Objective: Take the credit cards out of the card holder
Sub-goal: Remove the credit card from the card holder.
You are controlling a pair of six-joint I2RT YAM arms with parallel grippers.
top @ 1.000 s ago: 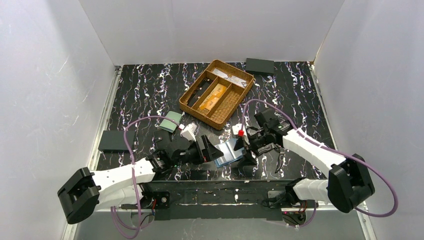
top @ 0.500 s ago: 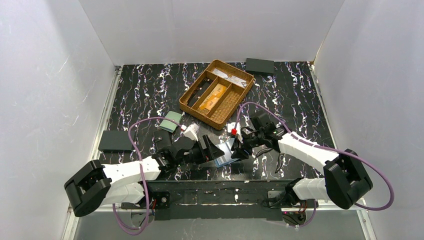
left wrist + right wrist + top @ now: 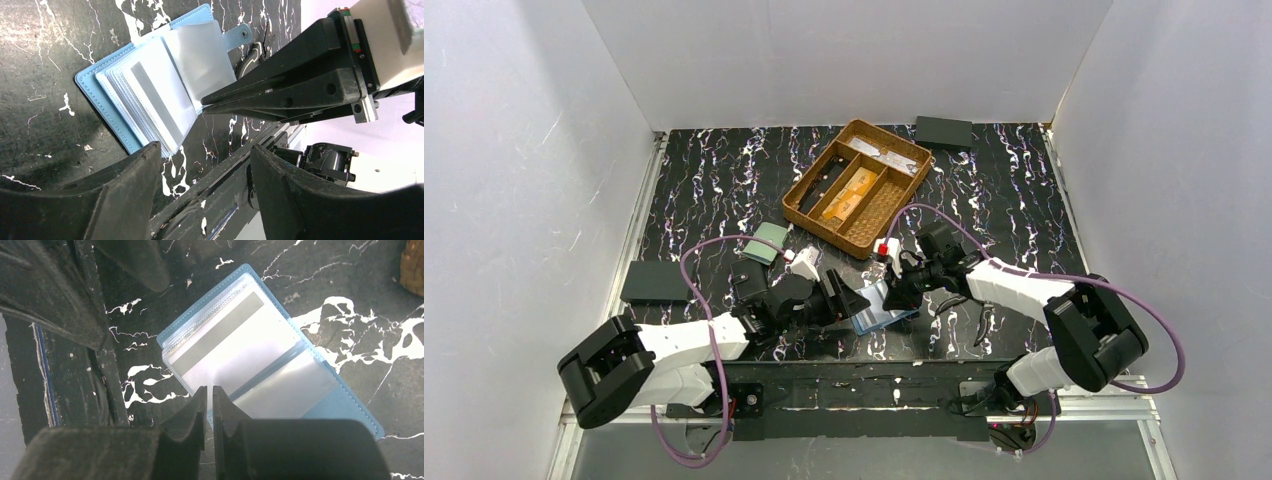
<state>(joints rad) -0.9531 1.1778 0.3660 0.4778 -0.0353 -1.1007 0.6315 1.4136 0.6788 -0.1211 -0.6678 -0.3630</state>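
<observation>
The light blue card holder (image 3: 882, 310) lies open on the black marbled table, its clear sleeves fanned (image 3: 150, 95) (image 3: 240, 347). A pale card with a grey stripe shows in the top sleeve. My right gripper (image 3: 209, 392) (image 3: 894, 293) has its jaws almost together on the near edge of a sleeve, which stands slightly lifted. My left gripper (image 3: 202, 167) (image 3: 852, 300) hangs open just left of the holder, one fingertip (image 3: 147, 160) by its lower edge, nothing between the fingers. Orange-gold credit cards (image 3: 849, 192) lie in the wicker tray.
The wicker tray (image 3: 809, 215) stands behind the holder. A pale green wallet (image 3: 769, 243) lies to the left. Dark wallets rest at the left edge (image 3: 656, 282) and back right (image 3: 944, 131). The arms' base rail runs along the near edge.
My right gripper has slid left to the holder and closed on a sleeve edge. My left gripper has narrowed somewhat and edged closer to the holder.
</observation>
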